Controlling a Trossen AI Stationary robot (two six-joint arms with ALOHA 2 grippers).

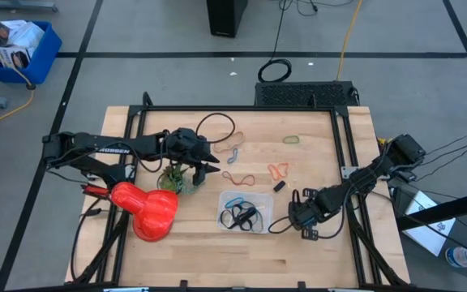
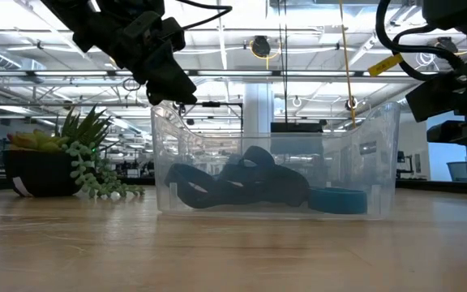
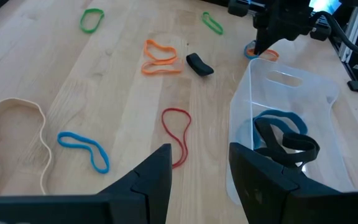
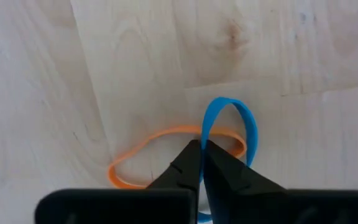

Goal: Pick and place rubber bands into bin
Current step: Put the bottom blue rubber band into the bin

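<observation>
The clear bin (image 1: 246,211) sits on the wooden table and holds black and blue rubber bands (image 3: 284,137). It also shows in the low view (image 2: 274,162). Loose bands lie flat on the wood: red (image 3: 178,134), blue (image 3: 84,150), tan (image 3: 14,140), orange (image 3: 160,57), green (image 3: 92,18) and a short black one (image 3: 199,64). My left gripper (image 1: 207,165) is open and empty in the air, left of the bin. My right gripper (image 1: 293,212) is down at the table just right of the bin, shut on a blue band (image 4: 232,109) that crosses an orange band (image 4: 148,143). My right gripper pinches one side of the blue band's loop (image 4: 206,129) between its two fingertips. The fingers come from above, pointing down at the table. The rest of the loop lies on the wood, across the orange band.
A potted succulent (image 1: 177,180) and a red object (image 1: 148,209) stand at the table's left, close to my left arm. A thin black cable loop (image 1: 216,126) lies toward the far edge. A blue crate (image 1: 19,49) stands on the floor beyond the table.
</observation>
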